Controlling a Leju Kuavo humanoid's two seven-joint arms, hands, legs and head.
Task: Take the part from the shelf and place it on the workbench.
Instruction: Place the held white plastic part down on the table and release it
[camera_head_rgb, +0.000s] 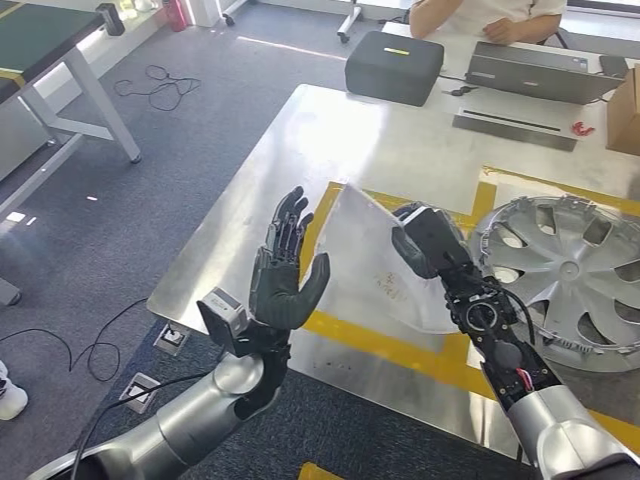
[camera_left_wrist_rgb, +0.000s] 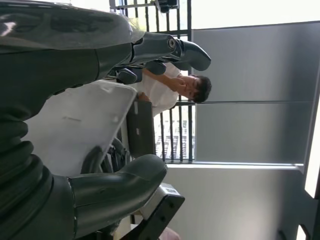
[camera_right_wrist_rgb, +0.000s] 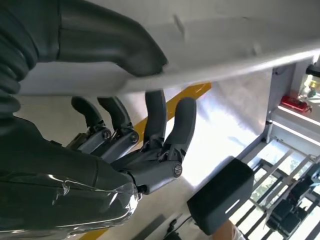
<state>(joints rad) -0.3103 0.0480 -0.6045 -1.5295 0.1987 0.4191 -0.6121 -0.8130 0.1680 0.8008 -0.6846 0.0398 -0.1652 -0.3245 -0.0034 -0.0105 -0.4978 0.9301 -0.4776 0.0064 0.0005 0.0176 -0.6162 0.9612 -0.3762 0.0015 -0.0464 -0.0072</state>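
Note:
The part (camera_head_rgb: 362, 265) is a thin pale grey panel held tilted just above the shiny metal workbench (camera_head_rgb: 302, 150). My right hand (camera_head_rgb: 429, 242) grips its right edge. In the right wrist view the thumb presses one face of the part (camera_right_wrist_rgb: 226, 50) and the fingers (camera_right_wrist_rgb: 166, 120) curl under the other. My left hand (camera_head_rgb: 287, 262) is raised beside the panel's left edge, palm toward it, fingers spread and holding nothing. In the left wrist view the part (camera_left_wrist_rgb: 79, 125) lies between the thumb (camera_left_wrist_rgb: 124, 182) and the fingers, with a gap to both.
A silver wheel cover (camera_head_rgb: 566, 270) lies on the bench right of the part, inside yellow tape lines (camera_head_rgb: 377, 340). At the far end are a black case (camera_head_rgb: 394, 66), a laptop (camera_head_rgb: 532, 72), a cardboard box (camera_head_rgb: 625, 115) and a seated person (camera_head_rgb: 483, 15). Cables (camera_head_rgb: 158, 88) lie on the floor at left.

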